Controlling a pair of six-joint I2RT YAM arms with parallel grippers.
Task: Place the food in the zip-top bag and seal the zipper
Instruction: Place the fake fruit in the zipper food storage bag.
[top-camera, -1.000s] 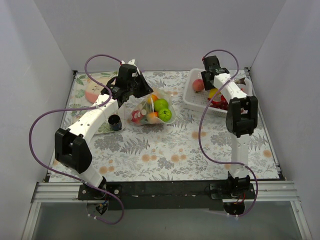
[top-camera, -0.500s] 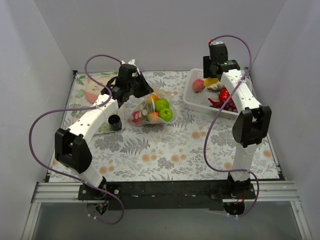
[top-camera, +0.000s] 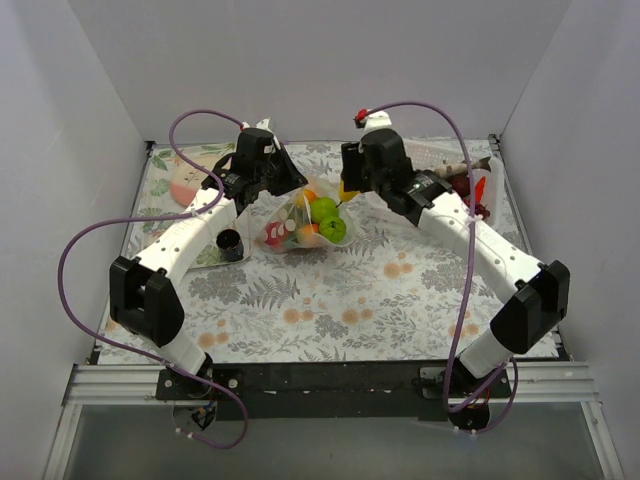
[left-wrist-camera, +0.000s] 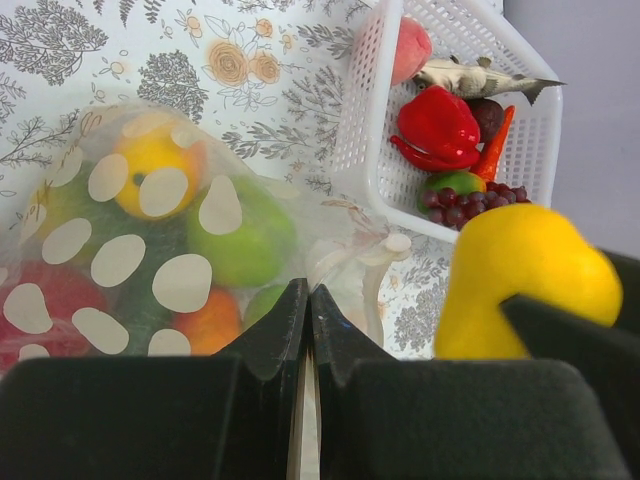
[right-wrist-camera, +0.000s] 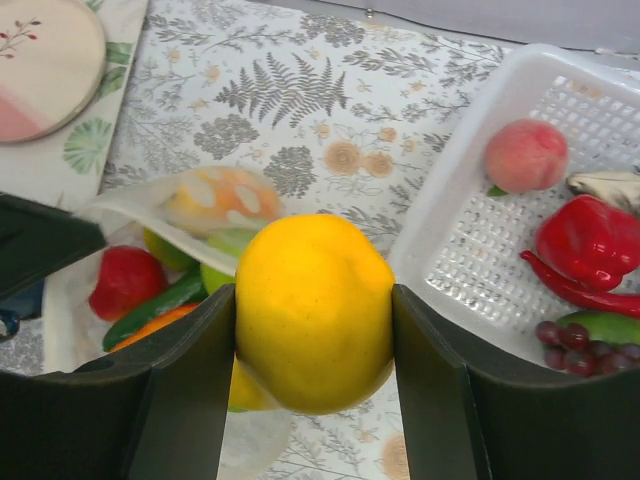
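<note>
**Yellow fruit held at the bag's right edge**

The zip-top bag (top-camera: 303, 225) lies slumped on the floral tablecloth (top-camera: 330, 300). Its polka-dotted film bulges with food (left-wrist-camera: 235, 235) in green, orange and red. The left gripper (left-wrist-camera: 305, 300) reaches in from the bag's left. Its jaws are pressed fully together, with a thin fold of the bag's upper edge pinched between them (the seal strip itself cannot be told apart from the film). The right gripper (right-wrist-camera: 313, 330) hangs just to the bag's right. Its jaws are spread partway and clamped on either side of a yellow fruit (right-wrist-camera: 313, 300), which is close to the bag's lifted edge. Further right of the bag stands the white basket (left-wrist-camera: 365, 140), holding a peach (right-wrist-camera: 526, 155), a red pepper (left-wrist-camera: 437, 125) and grapes (left-wrist-camera: 460, 205).
</note>
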